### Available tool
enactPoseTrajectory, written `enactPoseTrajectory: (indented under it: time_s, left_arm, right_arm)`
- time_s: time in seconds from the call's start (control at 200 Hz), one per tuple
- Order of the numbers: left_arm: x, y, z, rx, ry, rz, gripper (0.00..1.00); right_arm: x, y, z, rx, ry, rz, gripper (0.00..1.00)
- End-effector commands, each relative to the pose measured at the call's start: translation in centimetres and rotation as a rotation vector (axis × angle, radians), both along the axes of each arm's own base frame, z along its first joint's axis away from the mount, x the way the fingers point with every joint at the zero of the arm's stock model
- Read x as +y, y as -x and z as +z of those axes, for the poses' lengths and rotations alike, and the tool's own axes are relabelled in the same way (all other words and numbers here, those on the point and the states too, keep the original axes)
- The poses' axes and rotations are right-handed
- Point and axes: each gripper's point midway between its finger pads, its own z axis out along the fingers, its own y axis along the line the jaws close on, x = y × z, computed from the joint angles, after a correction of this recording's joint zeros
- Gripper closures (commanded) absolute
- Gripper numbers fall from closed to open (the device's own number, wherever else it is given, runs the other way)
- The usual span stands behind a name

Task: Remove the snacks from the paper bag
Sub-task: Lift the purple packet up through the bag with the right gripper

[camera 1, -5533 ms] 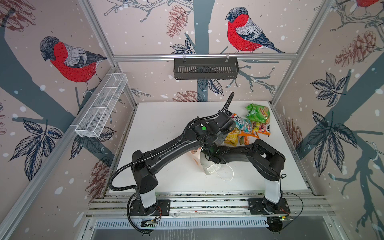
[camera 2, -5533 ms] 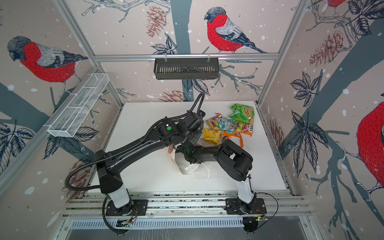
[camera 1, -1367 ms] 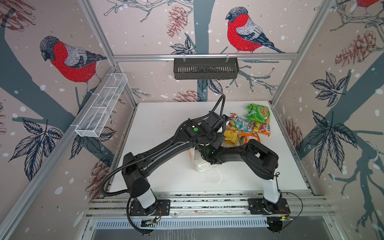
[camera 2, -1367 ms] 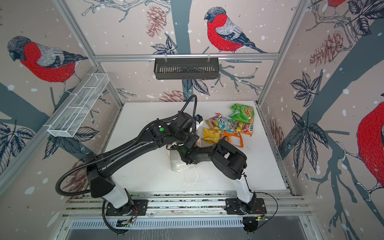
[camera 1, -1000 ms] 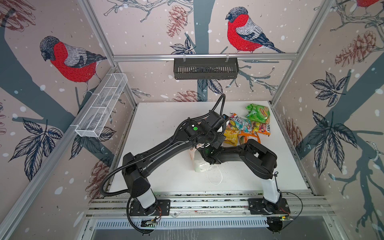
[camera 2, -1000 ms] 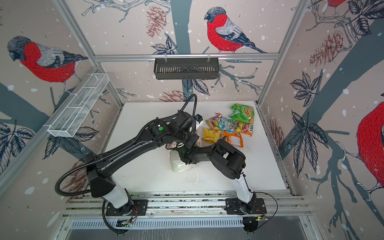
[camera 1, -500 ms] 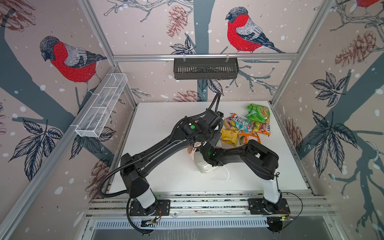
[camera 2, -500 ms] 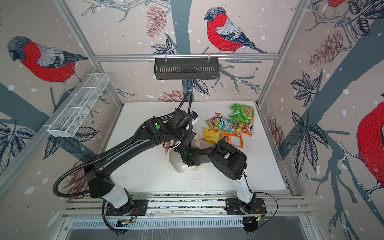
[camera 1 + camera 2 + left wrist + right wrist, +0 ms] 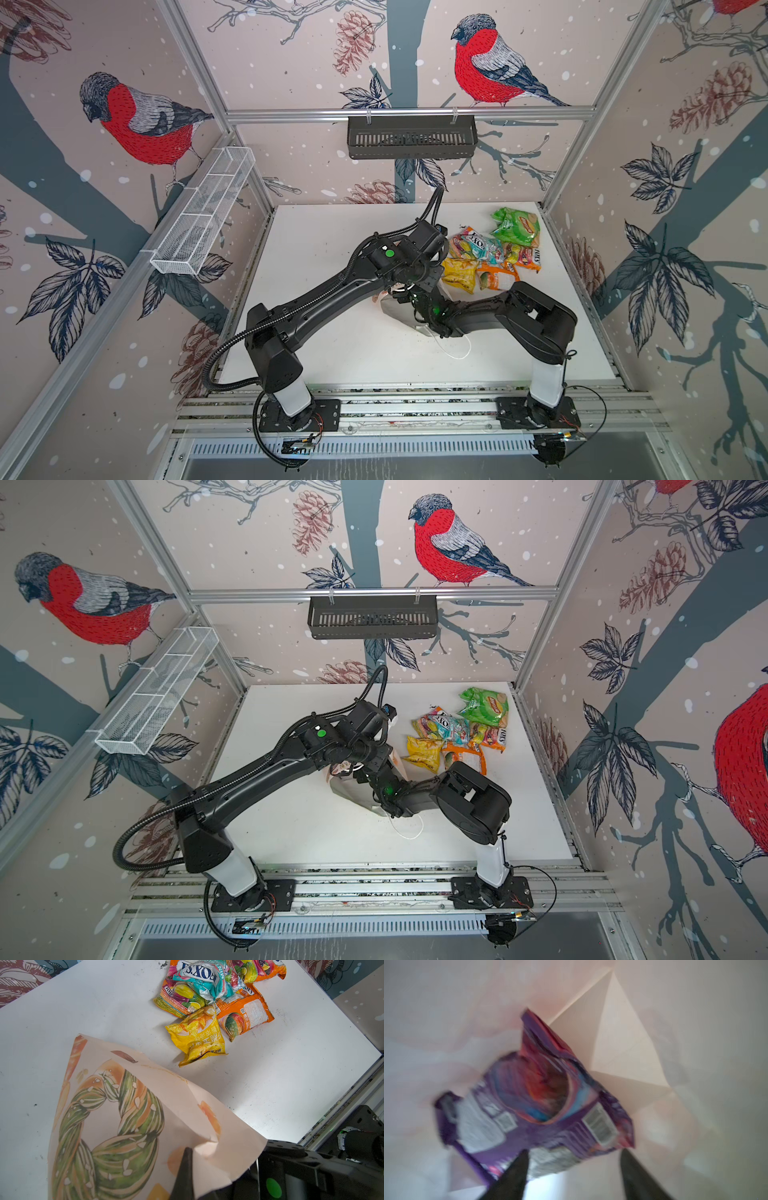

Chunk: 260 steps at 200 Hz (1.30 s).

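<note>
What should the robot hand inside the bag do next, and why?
Probably nudge the right gripper forward and close on the purple packet: its jaws stand open, the packet's edge lies between them, inside the paper bag that the left gripper pinches.

Around my left fingers (image 9: pixel 183 1169) spreads the white table (image 9: pixel 108 1007), scuffed and dotted with dark specks. Well beyond the fingers, high on the back wall's rail, I see the black slotted basket (image 9: pixel 411 137) in both top views. Far out to the left of the fingers, a white wire-mesh tray (image 9: pixel 203 216) runs along the side wall. Bullfinch wallpaper (image 9: pixel 482 62) covers every wall I can see. Behind the fingers, an aluminium base rail (image 9: pixel 415 409) crosses the front.
</note>
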Motion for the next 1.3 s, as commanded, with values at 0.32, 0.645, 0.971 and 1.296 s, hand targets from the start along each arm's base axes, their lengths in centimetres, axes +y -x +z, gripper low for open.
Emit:
enactPoseTrajectory:
  time_s: [0.32, 0.645, 0.971, 1.296]
  left_arm:
    - [0.4, 0.9, -0.8, 0.056, 0.035, 0.044, 1.00]
    - [-2.8, 4.4, -1.0, 0.094, 0.101, 0.009, 1.00]
    - [-3.0, 5.0, -0.4, 0.105, 0.140, 0.006, 1.00]
    - [-0.7, 3.8, -0.9, 0.049, 0.063, 0.100, 1.00]
  right_arm:
    - [2.1, 0.1, 4.1, 0.073, -0.381, 0.133, 0.00]
    - [2.4, -1.7, 1.4, 0.149, -0.278, 0.039, 0.00]
    - [3.5, -2.5, 1.3, 0.127, -0.277, 0.046, 0.38]
    - [3.6, -2.3, 1.6, 0.107, -0.268, 0.066, 0.68]
